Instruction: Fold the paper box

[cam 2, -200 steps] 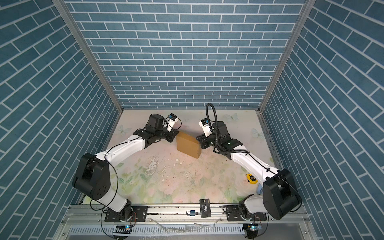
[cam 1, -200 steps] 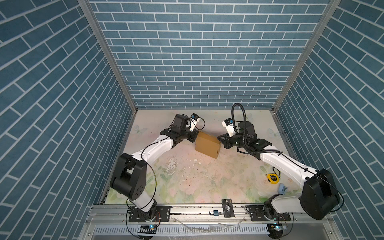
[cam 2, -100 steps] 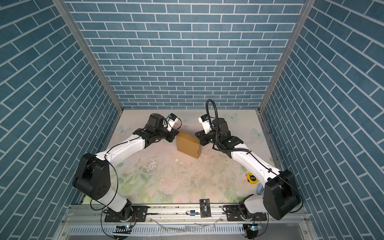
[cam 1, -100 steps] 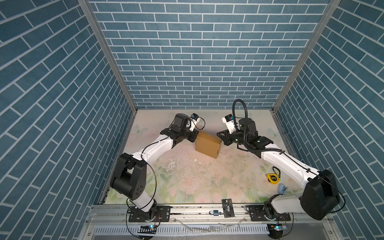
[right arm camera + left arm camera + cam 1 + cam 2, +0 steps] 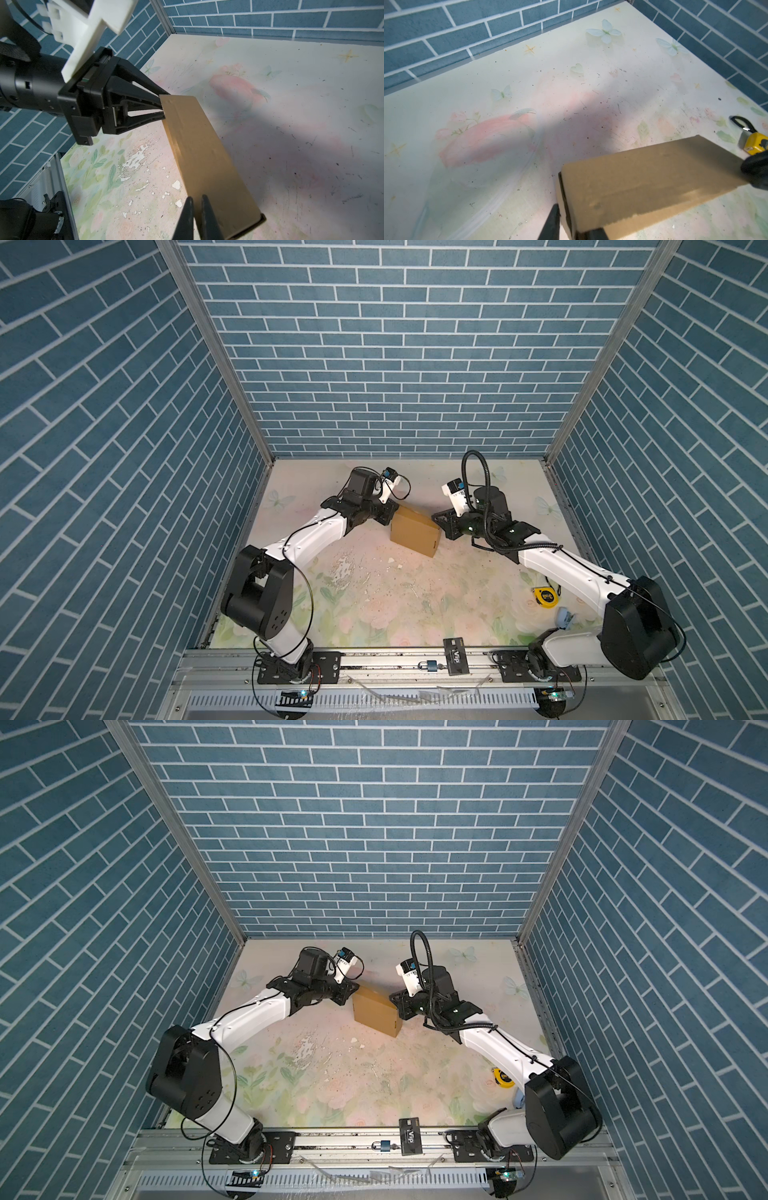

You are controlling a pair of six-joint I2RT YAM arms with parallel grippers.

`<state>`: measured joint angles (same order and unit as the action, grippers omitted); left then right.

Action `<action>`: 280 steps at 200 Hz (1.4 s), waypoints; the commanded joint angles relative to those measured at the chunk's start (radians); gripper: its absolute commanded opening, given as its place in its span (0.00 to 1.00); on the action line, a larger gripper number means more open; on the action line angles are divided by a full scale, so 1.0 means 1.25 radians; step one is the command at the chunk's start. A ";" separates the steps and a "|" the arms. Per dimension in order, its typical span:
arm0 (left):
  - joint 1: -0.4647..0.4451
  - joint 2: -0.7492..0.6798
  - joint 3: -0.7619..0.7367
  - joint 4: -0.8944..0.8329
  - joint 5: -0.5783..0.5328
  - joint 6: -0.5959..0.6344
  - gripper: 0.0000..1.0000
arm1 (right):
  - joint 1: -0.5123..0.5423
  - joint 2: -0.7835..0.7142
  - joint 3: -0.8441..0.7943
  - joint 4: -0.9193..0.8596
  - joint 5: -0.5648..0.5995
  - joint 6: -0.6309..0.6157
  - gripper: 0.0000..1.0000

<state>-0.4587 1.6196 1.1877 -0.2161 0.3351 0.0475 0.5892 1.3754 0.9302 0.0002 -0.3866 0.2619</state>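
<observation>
- Left arm (image 5: 316, 535), right arm (image 5: 569, 572): white link shells, black joint housings.
- Black corrugated hose (image 5: 485, 477) on right arm (looped over the wrist).
- Left gripper (image 5: 163, 107), right gripper (image 5: 196, 198): black tapered fingers.
- Camera mount (image 5: 91, 31): white plastic.

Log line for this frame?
paper box: folded closed | left pincer: parted at box end | right pincer: shut, by box side

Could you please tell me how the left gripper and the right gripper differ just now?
The left gripper has its jaws parted at one end edge of the paper box; the right gripper is shut, with barely a slit showing. In both top views the left gripper meets the box's left end, the right gripper its right end. Both are black and sit at the box.
</observation>
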 commanded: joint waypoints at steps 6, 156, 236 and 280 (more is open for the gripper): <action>-0.012 0.015 -0.010 -0.117 -0.017 0.045 0.33 | 0.007 0.025 -0.033 -0.002 0.018 0.006 0.10; 0.004 -0.029 0.077 -0.251 0.030 0.112 0.38 | 0.010 0.038 -0.042 0.005 0.094 0.001 0.10; 0.014 -0.025 0.117 -0.278 0.053 0.106 0.39 | 0.011 0.045 -0.001 -0.012 0.102 -0.017 0.10; 0.017 -0.021 0.138 -0.290 0.060 0.103 0.39 | 0.008 0.052 0.057 -0.061 0.102 -0.056 0.11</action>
<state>-0.4450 1.5986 1.3300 -0.5430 0.3920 0.1726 0.6014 1.4292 0.9562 0.0017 -0.2699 0.2417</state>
